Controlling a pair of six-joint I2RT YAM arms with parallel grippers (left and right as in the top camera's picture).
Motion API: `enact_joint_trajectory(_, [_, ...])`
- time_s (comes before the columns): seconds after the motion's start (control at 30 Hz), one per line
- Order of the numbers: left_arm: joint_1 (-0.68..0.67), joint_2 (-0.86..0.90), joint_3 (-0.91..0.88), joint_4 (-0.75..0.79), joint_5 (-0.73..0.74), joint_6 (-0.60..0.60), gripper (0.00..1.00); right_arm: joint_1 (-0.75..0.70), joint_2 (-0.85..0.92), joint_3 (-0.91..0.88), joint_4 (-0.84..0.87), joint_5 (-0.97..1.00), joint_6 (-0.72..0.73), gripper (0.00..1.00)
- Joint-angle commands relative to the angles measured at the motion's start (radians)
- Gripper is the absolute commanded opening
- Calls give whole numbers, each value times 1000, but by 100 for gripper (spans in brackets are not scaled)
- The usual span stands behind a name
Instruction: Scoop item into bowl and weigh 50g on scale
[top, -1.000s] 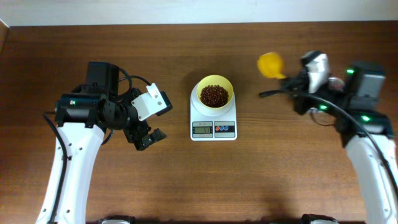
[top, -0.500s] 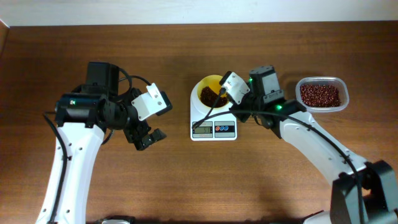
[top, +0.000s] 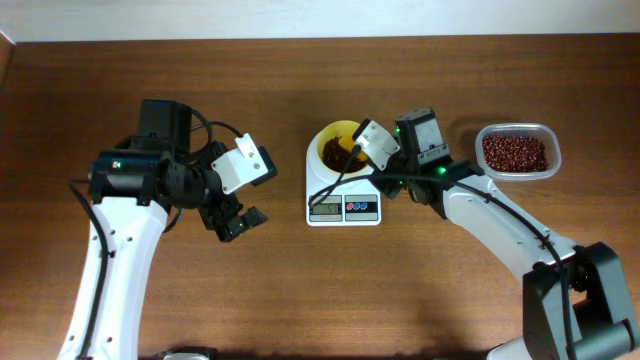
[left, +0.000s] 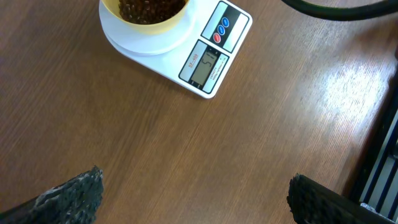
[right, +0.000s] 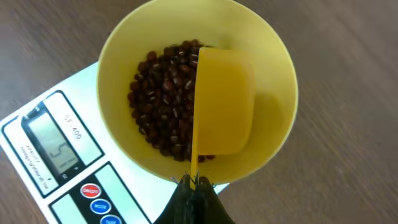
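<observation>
- Scale (right: 53, 146) readout illegible; right pincer (right: 194, 185) mostly cut off.
- Right pincer — clamped on yellow scoop (right: 224, 102) handle; scoop tipped inside bowl (right: 277, 74) just ahead, over beans (right: 158, 99).
- Left pincer (left: 196, 194) — spread wide, empty; bowl on scale ahead.

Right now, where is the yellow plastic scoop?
Right wrist view: the scoop sits inside the pale-yellow round bowl on the white scale, held by the right gripper.

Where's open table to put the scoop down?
Bare wood in front of the scale, between both arms; also between scale and left gripper. Crowded at the bowl, where the right gripper holds the scoop, through to the container.
</observation>
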Motion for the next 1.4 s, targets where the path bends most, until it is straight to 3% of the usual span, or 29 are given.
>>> enact_joint_trajectory(0.0, [0, -13, 16, 2, 18, 16, 99, 5, 10, 6, -1, -52, 3, 4])
enact_joint_trajectory(0.37, [0, -13, 16, 2, 18, 16, 99, 4, 9, 6, 17, -224, 197, 4])
enact_joint_trajectory(0.7, [0, -13, 16, 2, 18, 16, 99, 3, 9, 6, 18, -262, 239, 4])
enact_joint_trajectory(0.87, [0, -13, 16, 2, 18, 16, 99, -50, 9, 7, 33, -270, 406, 4])
enact_joint_trajectory(1.13, [0, -13, 16, 2, 18, 16, 99, -161, 8, 7, 58, -583, 469, 4])
enact_joint_trajectory(1.37, [0, -13, 16, 2, 18, 16, 99, -220, 2, 9, 119, -686, 487, 4])
